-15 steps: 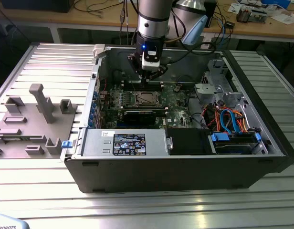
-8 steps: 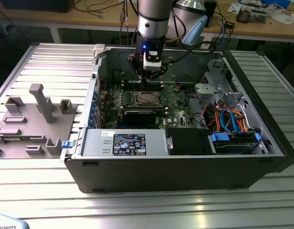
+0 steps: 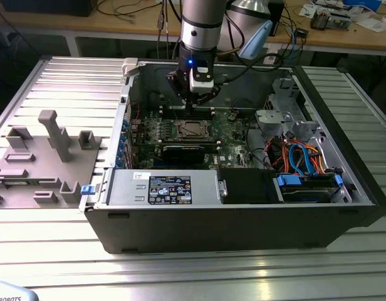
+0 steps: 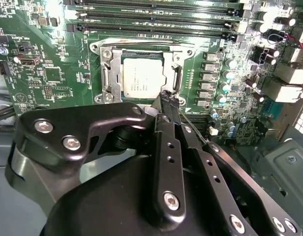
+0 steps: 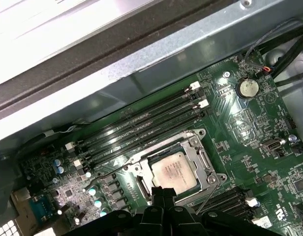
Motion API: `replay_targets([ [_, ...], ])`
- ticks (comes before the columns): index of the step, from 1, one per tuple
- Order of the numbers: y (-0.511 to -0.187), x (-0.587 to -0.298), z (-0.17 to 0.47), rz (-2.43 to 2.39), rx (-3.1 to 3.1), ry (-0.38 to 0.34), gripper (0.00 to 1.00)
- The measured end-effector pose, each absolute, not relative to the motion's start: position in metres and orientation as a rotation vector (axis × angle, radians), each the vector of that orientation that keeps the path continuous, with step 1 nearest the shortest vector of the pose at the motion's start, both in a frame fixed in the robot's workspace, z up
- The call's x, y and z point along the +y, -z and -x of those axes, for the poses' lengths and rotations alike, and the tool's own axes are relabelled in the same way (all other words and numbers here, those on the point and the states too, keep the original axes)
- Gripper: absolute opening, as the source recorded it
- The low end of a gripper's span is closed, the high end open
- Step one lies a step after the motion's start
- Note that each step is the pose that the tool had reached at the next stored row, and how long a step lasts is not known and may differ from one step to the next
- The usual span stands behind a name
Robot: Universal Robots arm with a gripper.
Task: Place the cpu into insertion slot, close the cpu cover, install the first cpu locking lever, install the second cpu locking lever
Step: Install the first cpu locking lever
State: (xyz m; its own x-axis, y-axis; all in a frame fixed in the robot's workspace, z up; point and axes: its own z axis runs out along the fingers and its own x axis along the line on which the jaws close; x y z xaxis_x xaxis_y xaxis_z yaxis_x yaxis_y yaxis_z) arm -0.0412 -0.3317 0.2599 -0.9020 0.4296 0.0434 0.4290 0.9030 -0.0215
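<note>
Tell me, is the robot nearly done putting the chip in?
Partway. The cpu already sits in its socket, and the cpu cover lies flat around it. The end effector, closed, is at the socket's edge by a thin locking lever. That lever looks unlatched, so locking is left.

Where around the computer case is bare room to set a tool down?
The table is bare in front of the case and along its side at the exterior view's right. Grey blocks crowd the exterior view's left.
</note>
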Motion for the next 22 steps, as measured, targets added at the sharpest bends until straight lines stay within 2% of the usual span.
replay_targets([
  [22, -0.2600, -0.3317, 0.0412, 0.514, -3.052, -0.022, 0.11],
])
